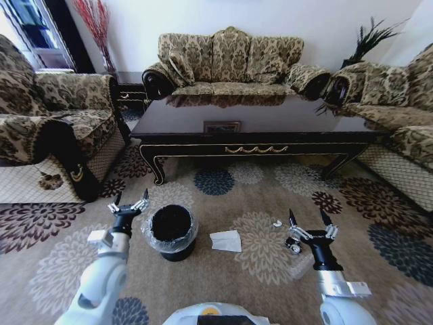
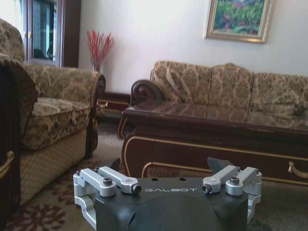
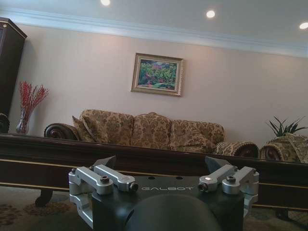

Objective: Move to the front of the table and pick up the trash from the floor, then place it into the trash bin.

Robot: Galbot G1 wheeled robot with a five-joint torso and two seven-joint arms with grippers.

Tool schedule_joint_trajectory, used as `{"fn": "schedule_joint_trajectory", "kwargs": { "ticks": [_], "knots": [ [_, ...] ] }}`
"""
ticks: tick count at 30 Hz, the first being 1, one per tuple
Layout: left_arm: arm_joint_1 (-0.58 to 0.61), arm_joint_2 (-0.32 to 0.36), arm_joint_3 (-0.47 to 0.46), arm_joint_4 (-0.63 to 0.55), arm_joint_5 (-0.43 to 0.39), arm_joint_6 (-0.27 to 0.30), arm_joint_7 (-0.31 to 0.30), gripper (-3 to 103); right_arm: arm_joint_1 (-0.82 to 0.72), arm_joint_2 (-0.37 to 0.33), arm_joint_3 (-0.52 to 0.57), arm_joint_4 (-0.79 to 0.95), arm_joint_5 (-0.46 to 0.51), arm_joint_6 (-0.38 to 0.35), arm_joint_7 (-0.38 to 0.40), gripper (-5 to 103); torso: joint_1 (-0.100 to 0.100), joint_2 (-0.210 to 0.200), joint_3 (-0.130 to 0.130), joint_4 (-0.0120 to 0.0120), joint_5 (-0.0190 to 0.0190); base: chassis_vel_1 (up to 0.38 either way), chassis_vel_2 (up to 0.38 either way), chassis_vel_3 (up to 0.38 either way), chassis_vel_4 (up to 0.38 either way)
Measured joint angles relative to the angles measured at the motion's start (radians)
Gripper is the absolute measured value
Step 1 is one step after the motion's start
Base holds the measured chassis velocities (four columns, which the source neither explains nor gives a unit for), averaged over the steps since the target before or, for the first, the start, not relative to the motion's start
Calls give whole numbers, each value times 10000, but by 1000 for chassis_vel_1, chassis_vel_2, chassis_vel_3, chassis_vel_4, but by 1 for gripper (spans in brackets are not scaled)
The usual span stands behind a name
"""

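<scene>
Left gripper (image 1: pixel 130 200): jaws wide, empty, just beside trash bin (image 1: pixel 171 232). Right gripper (image 1: pixel 306 220): jaws wide, empty; bottle (image 1: pixel 293 245) just beside it, scrap (image 1: pixel 277 223) near, napkin (image 1: pixel 225 240) between grippers. Table (image 1: pixel 257 145) beyond both.

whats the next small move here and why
Probably turn and bring the left gripper to the rim of the trash bin just beside it. Its fingers are open and empty, and the napkin lies farther off, beside the trash bin.
</scene>
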Motion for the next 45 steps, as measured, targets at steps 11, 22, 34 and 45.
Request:
{"fn": "schedule_joint_trajectory", "kwargs": {
  "ticks": [11,22,34,45],
  "knots": [
    [-1314,1753,329,69,-5671,4653,-3649,100,-58,65,-87,-69,-308,54,-18,100,2,0,3,1,-4,5,-11,-5,7],
    [-1572,2133,1440,1497,-6012,4658,-4479,100,38,-5,-427,-318,-504,61,-19,100,2,-1,3,3,-3,0,0,0,0],
    [-2250,1346,2024,2783,-5450,4586,-3706,100,4,120,-609,-391,-733,104,-18,100,3,-1,3,2,-2,0,0,0,0],
    [-2423,864,2446,3463,-4910,4558,-3474,101,-29,94,-593,-476,-752,164,-17,100,3,0,3,3,-2,0,0,0,0]
  ]
}}
